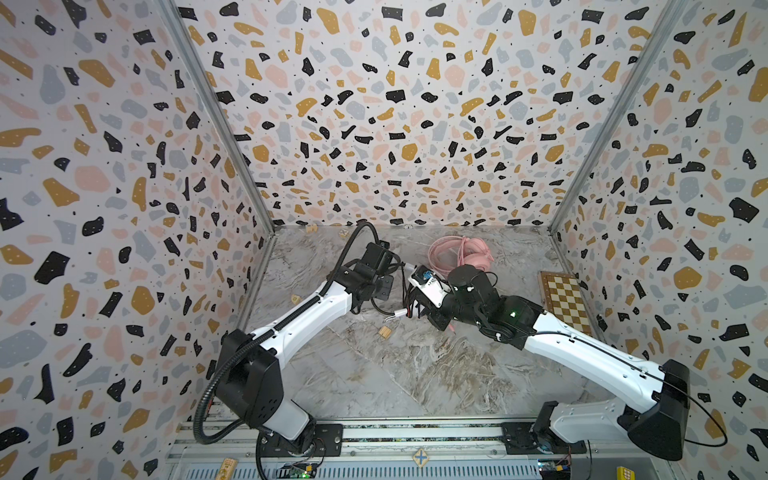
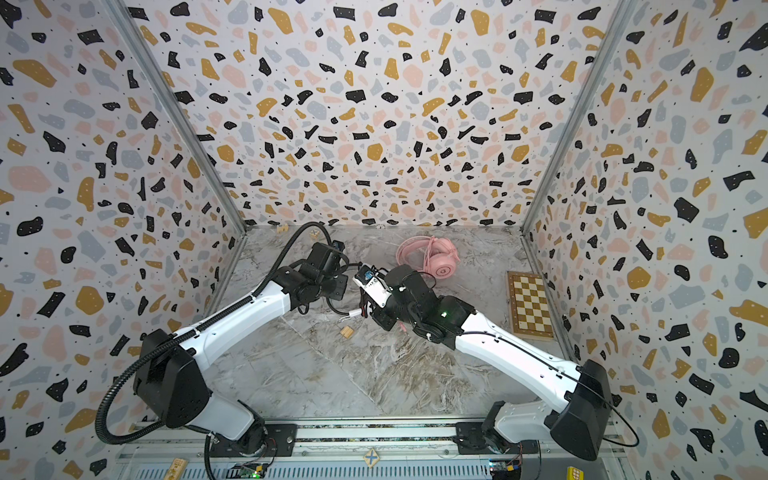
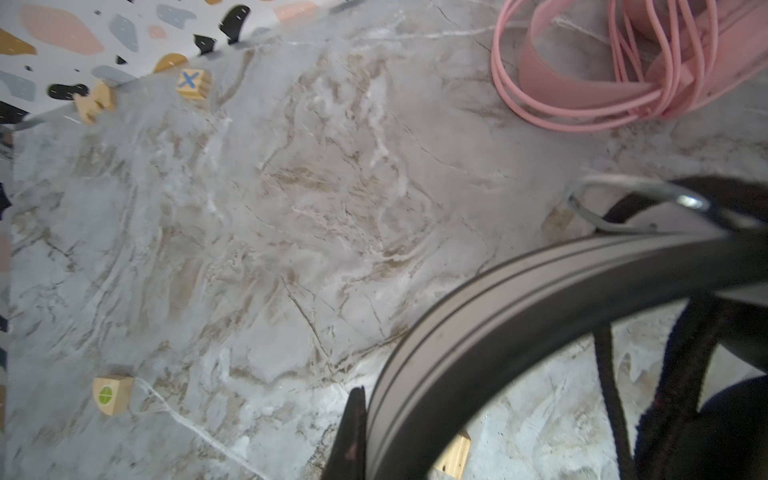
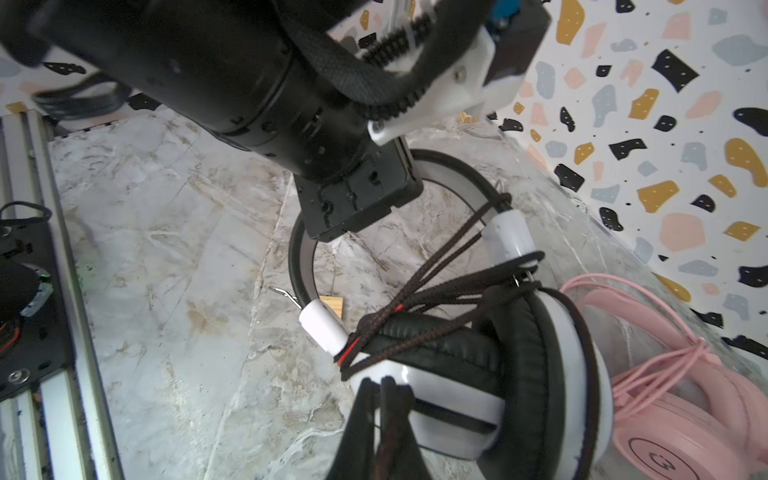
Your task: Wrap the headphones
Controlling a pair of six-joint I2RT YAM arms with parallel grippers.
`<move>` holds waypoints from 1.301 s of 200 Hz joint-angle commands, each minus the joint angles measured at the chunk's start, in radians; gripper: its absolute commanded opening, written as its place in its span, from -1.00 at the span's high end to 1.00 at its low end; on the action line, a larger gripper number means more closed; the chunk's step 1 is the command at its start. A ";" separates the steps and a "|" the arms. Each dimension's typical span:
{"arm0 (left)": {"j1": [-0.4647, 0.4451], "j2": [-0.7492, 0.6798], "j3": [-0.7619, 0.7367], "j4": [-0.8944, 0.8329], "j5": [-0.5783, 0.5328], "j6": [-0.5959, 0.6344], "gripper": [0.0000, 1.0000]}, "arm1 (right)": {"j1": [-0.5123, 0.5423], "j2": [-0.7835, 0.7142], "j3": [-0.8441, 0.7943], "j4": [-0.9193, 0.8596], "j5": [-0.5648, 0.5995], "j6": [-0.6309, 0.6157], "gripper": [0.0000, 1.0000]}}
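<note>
Two headsets here. The white headset (image 4: 453,399), with glossy cups and puffy black pads, sits mid-table between my arms and is mostly hidden under both wrists in both top views. My left gripper (image 3: 368,419) is clamped tight on its smooth curved headband (image 3: 498,324); only one finger shows. My right gripper (image 4: 380,399) is pinched closed on the braided black cable (image 4: 374,328). The pink headset (image 2: 441,266), with its pink cable (image 3: 561,112) looped round it, lies farther back on the marble table (image 1: 374,374).
</note>
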 commanded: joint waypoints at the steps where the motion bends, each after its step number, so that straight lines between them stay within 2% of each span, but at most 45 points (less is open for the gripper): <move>1: -0.005 -0.012 -0.014 0.083 0.104 0.018 1.00 | 0.004 -0.051 0.047 0.099 -0.122 -0.006 0.85; 19: 0.000 -0.005 -0.015 0.137 0.205 -0.011 1.00 | 0.004 -0.058 0.025 0.130 -0.203 0.024 0.85; 35: 0.000 0.017 0.023 0.143 0.249 -0.039 1.00 | 0.008 -0.059 0.012 0.147 -0.246 0.047 0.85; 58: 0.003 0.054 0.077 0.165 0.300 -0.095 1.00 | 0.030 -0.056 0.004 0.157 -0.258 0.061 0.86; 79: 0.013 0.093 0.120 0.204 0.426 -0.167 1.00 | 0.046 -0.053 -0.021 0.198 -0.304 0.092 0.87; 104: 0.024 0.123 0.149 0.227 0.481 -0.209 1.00 | 0.059 -0.037 -0.050 0.234 -0.329 0.113 0.87; 138: 0.031 0.106 0.142 0.251 0.464 -0.251 1.00 | 0.062 -0.039 -0.059 0.251 -0.319 0.117 0.88; 161: 0.063 0.106 0.125 0.331 0.559 -0.309 1.00 | 0.063 -0.037 -0.047 0.266 -0.365 0.119 0.88; 176: 0.096 0.112 0.148 0.311 0.548 -0.321 1.00 | 0.072 -0.031 -0.050 0.279 -0.379 0.130 0.88; 198: 0.109 0.097 0.133 0.385 0.594 -0.378 1.00 | 0.084 -0.027 -0.086 0.344 -0.400 0.168 0.88; 221: 0.115 0.089 0.140 0.423 0.589 -0.477 1.00 | 0.093 -0.039 -0.188 0.449 -0.403 0.208 0.89; 232: 0.117 0.084 0.156 0.432 0.588 -0.473 1.00 | 0.093 -0.051 -0.229 0.472 -0.390 0.218 0.89; 248: 0.123 0.085 0.187 0.370 0.519 -0.429 1.00 | 0.094 -0.063 -0.226 0.413 -0.368 0.204 0.89; 260: 0.151 0.086 0.163 0.412 0.549 -0.464 1.00 | 0.093 -0.093 -0.241 0.413 -0.362 0.207 0.90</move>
